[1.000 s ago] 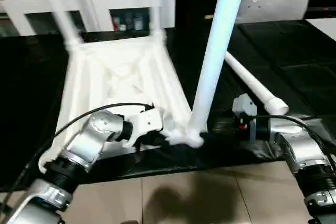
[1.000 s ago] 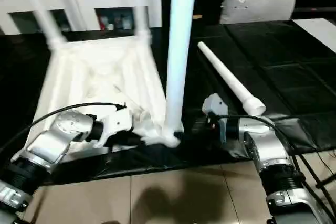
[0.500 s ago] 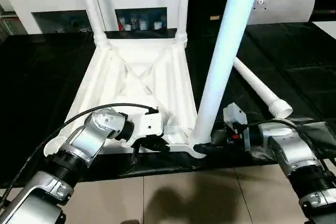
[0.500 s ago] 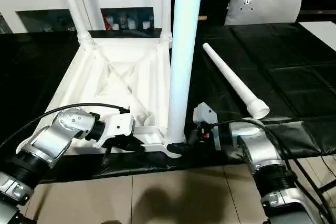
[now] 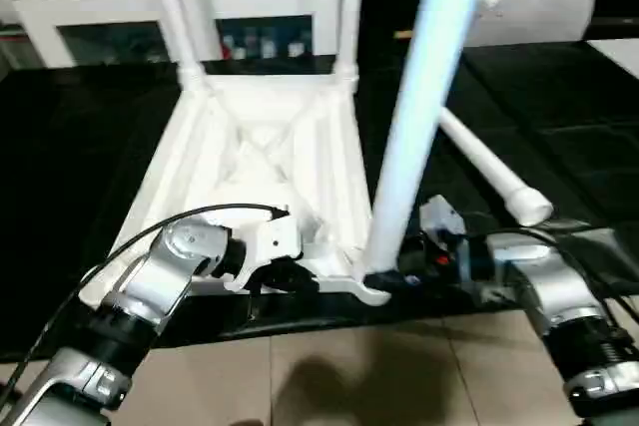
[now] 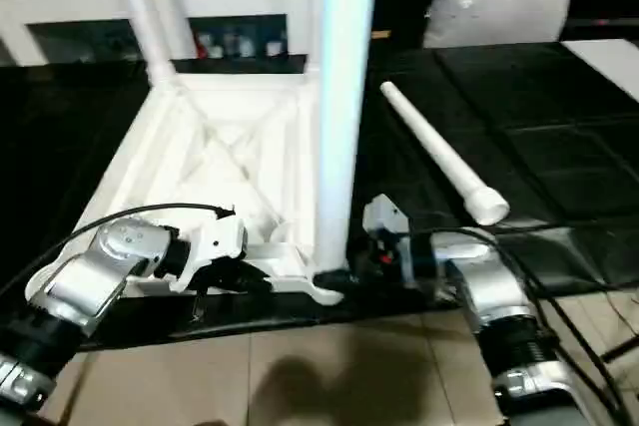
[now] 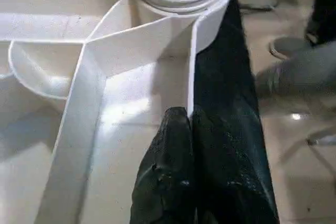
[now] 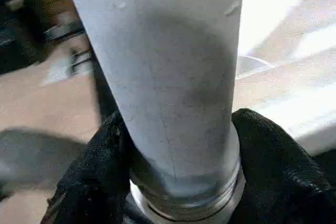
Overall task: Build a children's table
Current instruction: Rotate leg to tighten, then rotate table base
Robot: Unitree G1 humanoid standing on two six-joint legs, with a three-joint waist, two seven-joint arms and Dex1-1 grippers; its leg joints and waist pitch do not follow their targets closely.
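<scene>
Left gripper (image 7: 189,129) pinched on near rim of upturned tabletop (image 5: 265,162), which lies ribs-up on black mat (image 5: 90,157). Two legs (image 5: 172,7) upright in far corner sockets. Near-right corner: third leg (image 5: 419,107) upright in socket, right gripper (image 8: 173,182) clamped around its base. Fourth leg (image 5: 491,169) loose on mat, rightward.
</scene>
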